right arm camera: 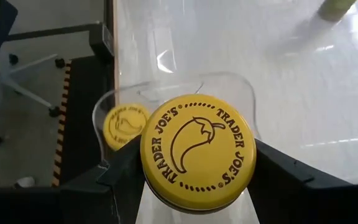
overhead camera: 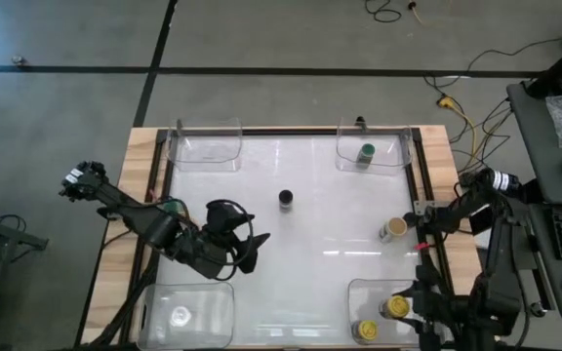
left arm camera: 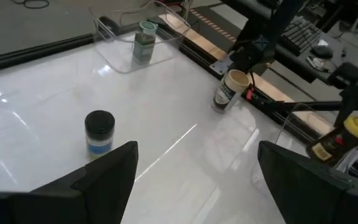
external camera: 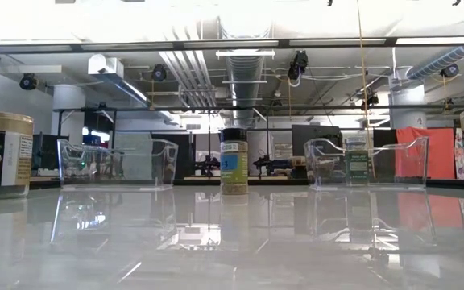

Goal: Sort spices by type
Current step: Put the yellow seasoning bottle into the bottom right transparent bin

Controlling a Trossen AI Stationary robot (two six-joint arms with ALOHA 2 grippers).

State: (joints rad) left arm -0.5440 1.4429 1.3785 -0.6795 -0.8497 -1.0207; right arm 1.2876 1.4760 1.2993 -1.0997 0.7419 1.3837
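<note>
A black-lidded spice jar (overhead camera: 286, 199) (left arm camera: 99, 132) stands upright mid-table, just beyond my open left gripper (overhead camera: 250, 246) (left arm camera: 197, 180), which touches nothing. A tan-lidded jar (overhead camera: 393, 229) (left arm camera: 229, 90) stands by the table's right edge. A green-lidded jar (overhead camera: 366, 153) (left arm camera: 145, 42) sits in the far right tub. My right gripper (overhead camera: 398, 310) (right arm camera: 197, 155) is shut on a yellow-lidded jar (right arm camera: 197, 152) over the near right tub, where a second yellow-lidded jar (right arm camera: 124, 126) (overhead camera: 365, 331) stands. The near left tub is empty. My right gripper pinches the yellow-lidded jar between its two fingers (right arm camera: 126, 171), one on each side just under the lid's rim (right arm camera: 151, 180). It comes from above, pointing down. The jar is held up above the tub.
Clear plastic tubs sit at the table's corners: far left (overhead camera: 206, 144), far right (overhead camera: 398, 146), near left (overhead camera: 213, 292), near right (overhead camera: 359, 292). A dark frame runs along the right edge (overhead camera: 422, 195). Bare white table lies between the black-lidded jar and the tan-lidded one.
</note>
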